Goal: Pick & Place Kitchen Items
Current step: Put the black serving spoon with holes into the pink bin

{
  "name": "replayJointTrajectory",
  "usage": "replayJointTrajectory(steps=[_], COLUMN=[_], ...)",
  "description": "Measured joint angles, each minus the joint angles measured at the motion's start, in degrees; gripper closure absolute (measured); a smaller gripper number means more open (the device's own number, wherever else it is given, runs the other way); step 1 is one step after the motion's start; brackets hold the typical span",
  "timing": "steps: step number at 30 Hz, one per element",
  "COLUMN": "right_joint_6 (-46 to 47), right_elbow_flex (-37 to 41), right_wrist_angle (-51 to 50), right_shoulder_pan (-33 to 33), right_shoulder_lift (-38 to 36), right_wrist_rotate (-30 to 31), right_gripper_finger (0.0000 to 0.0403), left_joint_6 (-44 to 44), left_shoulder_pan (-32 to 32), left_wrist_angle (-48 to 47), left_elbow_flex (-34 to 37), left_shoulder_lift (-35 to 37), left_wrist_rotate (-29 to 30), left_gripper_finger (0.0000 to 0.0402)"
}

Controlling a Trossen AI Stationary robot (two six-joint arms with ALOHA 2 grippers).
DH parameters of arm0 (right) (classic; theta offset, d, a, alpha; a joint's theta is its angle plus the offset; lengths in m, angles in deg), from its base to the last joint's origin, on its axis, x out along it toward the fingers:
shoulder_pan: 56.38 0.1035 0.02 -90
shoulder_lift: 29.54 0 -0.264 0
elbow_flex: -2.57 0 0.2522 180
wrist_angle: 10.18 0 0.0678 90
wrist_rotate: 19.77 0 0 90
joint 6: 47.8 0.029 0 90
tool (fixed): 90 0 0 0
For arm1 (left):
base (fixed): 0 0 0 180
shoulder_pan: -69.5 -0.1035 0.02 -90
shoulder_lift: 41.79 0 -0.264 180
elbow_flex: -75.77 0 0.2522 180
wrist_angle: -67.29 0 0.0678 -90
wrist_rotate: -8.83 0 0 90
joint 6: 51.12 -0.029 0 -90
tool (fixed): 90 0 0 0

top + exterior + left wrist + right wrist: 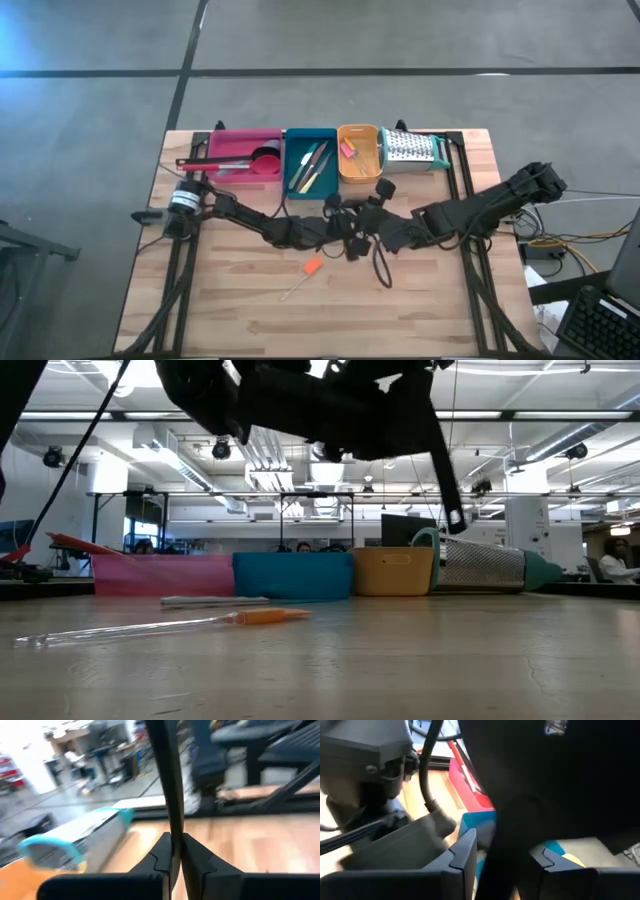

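High view: both arms reach to the table's middle, the left gripper (345, 222) and right gripper (378, 232) nearly meeting just in front of the teal tray (311, 163). A black loop hangs over the wood by the right gripper. An orange-headed tool (304, 275) lies alone nearer the front. Pink tray (243, 153) holds red spoon (262, 163); orange tray (358, 152) and box grater (412, 149) line the back. Low view: orange tool flat on the table, arms overhead. Left wrist view: fingers (161, 854) clamped on a thin dark handle (166, 780). Right wrist view: fingers (464, 851) spread around a dark bar; grip cannot be told.
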Motion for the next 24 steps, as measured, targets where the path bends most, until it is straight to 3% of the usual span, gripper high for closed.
replayJointTrajectory(steps=[7, 15, 24], right_joint_6=[1.5, 11.01, 20.18], right_elbow_flex=[-0.01, -0.06, -0.06], right_wrist_angle=[-4.32, -17.92, -27.75], right_shoulder_pan=[0.0, -0.1, 0.17], right_shoulder_lift=[-0.26, -0.39, -0.46], right_wrist_rotate=[0.34, 0.69, 0.43], right_gripper_finger=[0.0305, 0.0324, 0.0341], left_joint_6=[-1.02, 2.31, 10.09], left_shoulder_pan=[0.5, 1.78, 1.79], left_wrist_angle=[-14.16, -44.71, -76.75], left_elbow_flex=[0.71, 0.92, 0.77], left_shoulder_lift=[4.73, 16.92, 34.49], left_wrist_rotate=[11.0, 26.64, 31.72], left_gripper_finger=[0.0382, 0.0382, 0.0382])
